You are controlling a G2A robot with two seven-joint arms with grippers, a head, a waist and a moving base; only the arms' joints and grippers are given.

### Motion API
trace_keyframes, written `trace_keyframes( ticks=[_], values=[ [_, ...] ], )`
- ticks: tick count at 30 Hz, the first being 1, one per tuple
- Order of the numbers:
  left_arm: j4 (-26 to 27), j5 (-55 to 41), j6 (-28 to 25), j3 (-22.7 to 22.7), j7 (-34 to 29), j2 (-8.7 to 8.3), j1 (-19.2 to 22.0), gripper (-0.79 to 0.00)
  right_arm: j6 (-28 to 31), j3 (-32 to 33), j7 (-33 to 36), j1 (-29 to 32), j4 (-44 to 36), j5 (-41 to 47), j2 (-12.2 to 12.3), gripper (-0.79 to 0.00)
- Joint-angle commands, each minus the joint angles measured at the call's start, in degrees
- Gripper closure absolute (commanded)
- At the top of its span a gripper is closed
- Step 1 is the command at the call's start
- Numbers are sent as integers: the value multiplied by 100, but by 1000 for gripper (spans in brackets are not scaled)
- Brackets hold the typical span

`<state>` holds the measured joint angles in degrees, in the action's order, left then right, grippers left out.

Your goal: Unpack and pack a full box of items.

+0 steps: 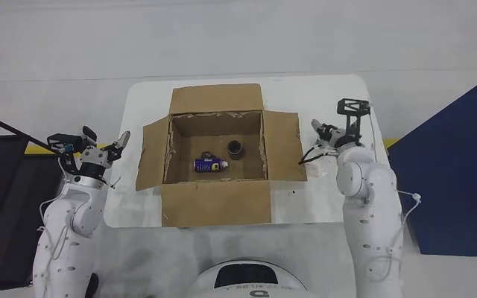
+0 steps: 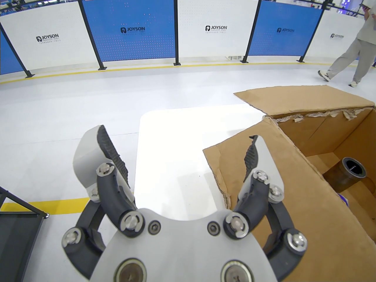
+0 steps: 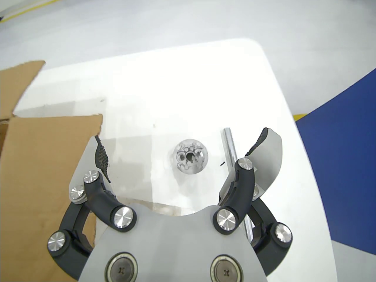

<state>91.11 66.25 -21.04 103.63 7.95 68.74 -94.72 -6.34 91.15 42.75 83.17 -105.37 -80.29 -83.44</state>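
Hovering at the left edge of the white worktop (image 1: 328,97), my left claw (image 2: 179,142) is spread wide and holds nothing. Its fingers (image 2: 111,154) stand well apart, and one of them is near the corner of the cardboard box's left flap.

The box (image 1: 216,205) sits in the middle of the worktop with all four flaps folded outward. Three things lie on its floor. A blue spray can (image 1: 210,165) rests on its side, closer to the wall nearest me and a little left of centre. A dark cylinder (image 1: 235,149) is just beyond it and to its right, with its open mouth facing up. A small dark item lies just beyond the can. The can and the cylinder are near each other, but I cannot tell whether they touch.

My right claw (image 3: 182,140) hangs over the worktop just beside the box's right flap. It is also spread, with nothing between its pads. Beneath it, in the gap between the fingers, a small round metal part (image 3: 190,159) with a hole in its centre lies flat on the worktop. A thin metal rod (image 3: 229,148) lies beside that part, toward the worktop's right edge, apart from it. The rod runs under my claw's outer finger.
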Motion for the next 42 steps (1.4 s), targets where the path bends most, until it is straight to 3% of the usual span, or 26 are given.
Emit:
trace_keyframes(
  ticks=[1,5,12,15,18,25,27,28,34,37,42],
  values=[
    [0,0,0,0,0,0,0,-785,89,74,194,-108,306,91,18,-785],
    [0,0,0,0,0,0,0,-785,301,82,379,-289,735,-64,59,-785],
    [0,0,0,0,0,0,0,-785,119,-57,519,-736,1454,-511,86,-785],
    [0,0,0,0,0,0,0,-785,67,-141,617,-896,1702,-628,90,-662],
    [0,0,0,0,0,0,0,-785,83,-238,700,-1020,1893,-651,89,-397],
    [0,0,0,0,0,0,0,-785,79,-395,955,-1084,1987,-832,99,-234],
    [0,0,0,0,0,0,0,-785,45,-397,972,-1062,1943,-852,104,-46],
    [0,0,0,0,0,0,0,-785,38,-376,927,-1025,1858,-809,106,0],
    [0,0,0,0,0,0,0,-785,11,-101,385,-416,768,-387,129,0],
    [0,0,0,0,0,0,0,-785,99,12,-308,96,-132,276,114,0],
    [0,0,0,0,0,0,0,-785,1450,-237,-1348,849,-1077,994,142,0]
  ],
)
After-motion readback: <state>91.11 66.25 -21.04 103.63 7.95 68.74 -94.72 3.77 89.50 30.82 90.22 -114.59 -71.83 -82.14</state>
